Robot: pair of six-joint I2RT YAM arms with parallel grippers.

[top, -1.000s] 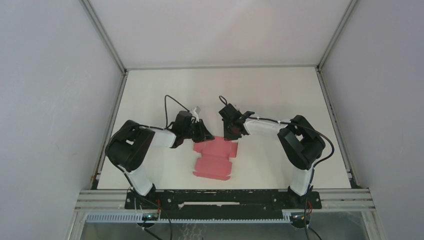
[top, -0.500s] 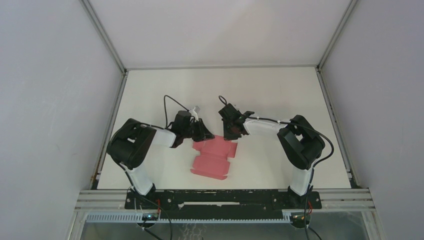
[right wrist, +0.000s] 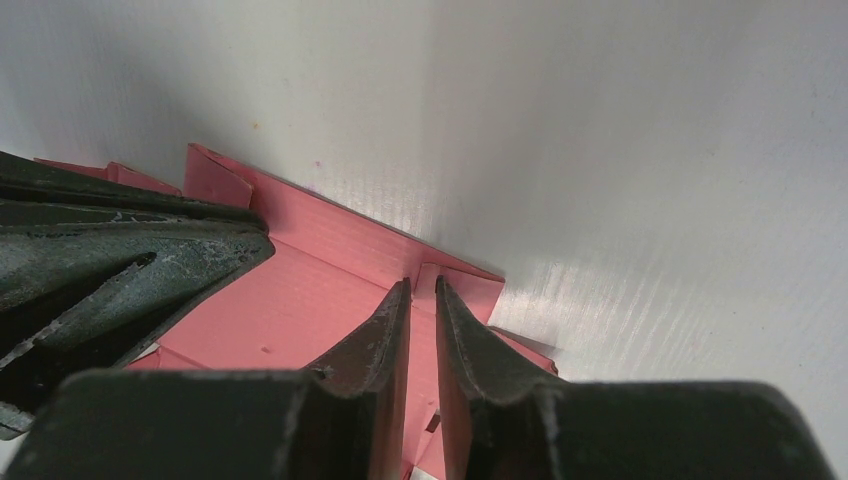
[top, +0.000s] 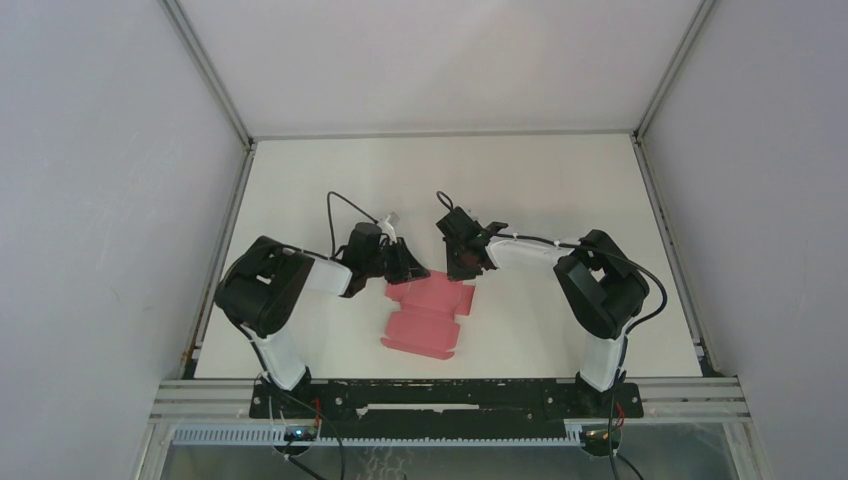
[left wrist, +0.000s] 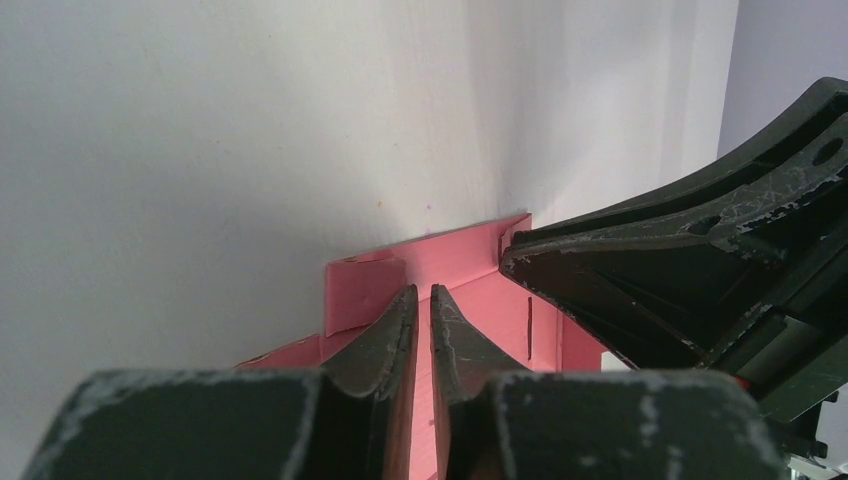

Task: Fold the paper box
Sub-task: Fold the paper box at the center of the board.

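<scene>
The pink paper box [top: 428,315] lies part-folded on the white table between the two arms, its far wall raised. My left gripper [top: 410,270] is at the far left corner of the box and my right gripper [top: 463,268] at the far right corner. In the left wrist view the jaws [left wrist: 422,290] are nearly together, with a thin strip of pink card in the gap, where the upright side tab [left wrist: 360,290] meets the far wall. The right wrist view shows the same at the other corner [right wrist: 422,283], by a small tab [right wrist: 465,285].
The white table [top: 560,190] is walled by grey panels on three sides, with a metal rail along the near edge [top: 450,395]. The other gripper's dark body crosses each wrist view [left wrist: 680,270] [right wrist: 120,270], close over the box.
The near end of the box has shifted slightly to the left; the left arm has barely moved. The right arm and both jaws look unchanged.
</scene>
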